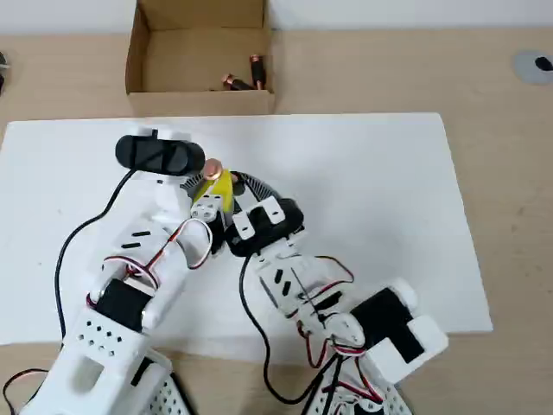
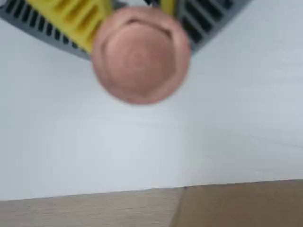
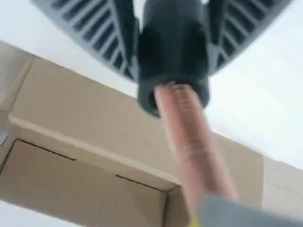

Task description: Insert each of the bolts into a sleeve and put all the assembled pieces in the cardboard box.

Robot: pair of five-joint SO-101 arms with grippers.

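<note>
Mid-assembly over the counter (image 1: 510, 173): left gripper (image 1: 212, 180) clamps the bolt (image 2: 139, 54), right gripper (image 3: 173, 23) clenches the sleeve (image 3: 173, 52), shaft partly in. Two pieces (image 1: 242, 79) already lie in the cardboard box (image 1: 134, 60); this one's unfinished.

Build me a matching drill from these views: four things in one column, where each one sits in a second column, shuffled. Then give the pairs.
Things:
1. bolt
2. sleeve
3. assembled pieces
4. cardboard box

Places:
A. lying inside the cardboard box
B. on the wooden table, past the far edge of the white sheet
C. gripped by the right gripper
D. gripped by the left gripper

Pairs: 1-D, 2-C, 3-A, 4-B.
</note>
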